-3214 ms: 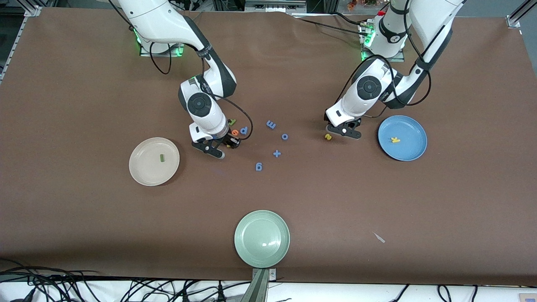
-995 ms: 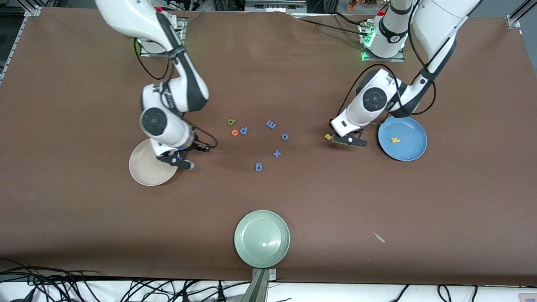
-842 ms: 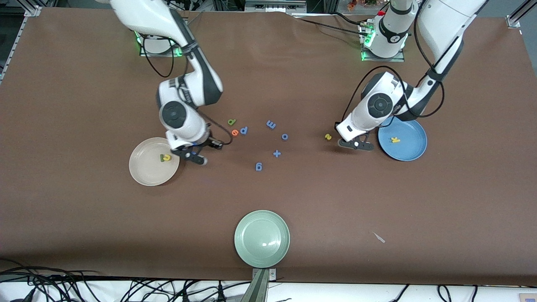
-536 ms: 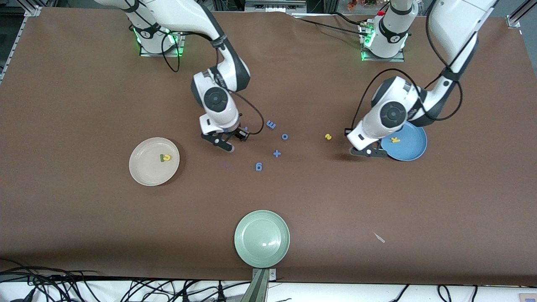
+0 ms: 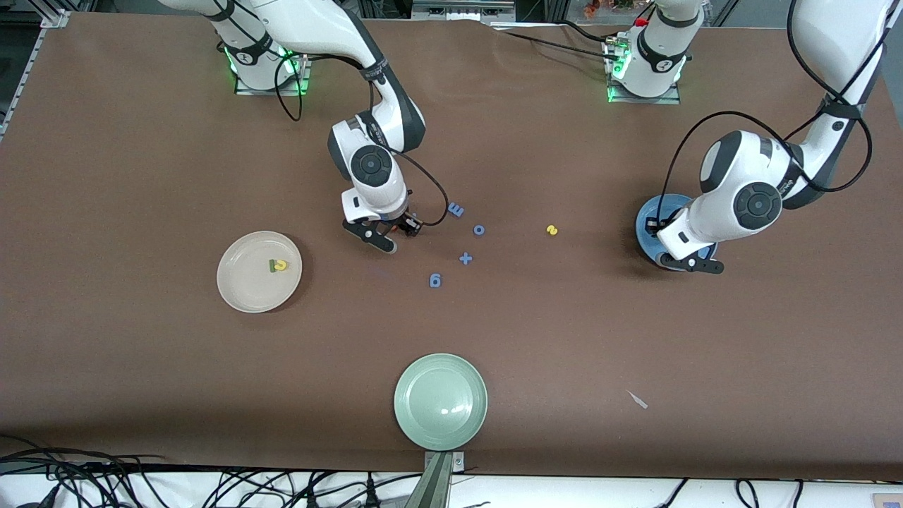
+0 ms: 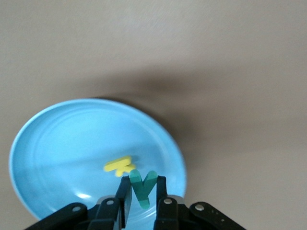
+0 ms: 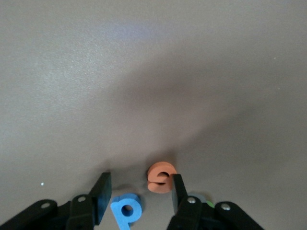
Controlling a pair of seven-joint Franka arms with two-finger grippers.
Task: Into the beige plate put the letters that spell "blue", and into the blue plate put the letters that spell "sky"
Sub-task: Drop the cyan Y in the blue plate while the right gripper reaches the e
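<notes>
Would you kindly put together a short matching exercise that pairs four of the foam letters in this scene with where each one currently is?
Things:
1. teal y
2. yellow k
3. yellow u
4. yellow s

Places:
A. lying in the beige plate
B. lying on the bare table, between the two arms
C. pinched in the left gripper over the blue plate
D. lying flat in the blue plate

Pairs: 1-C, 2-D, 3-A, 4-B
</notes>
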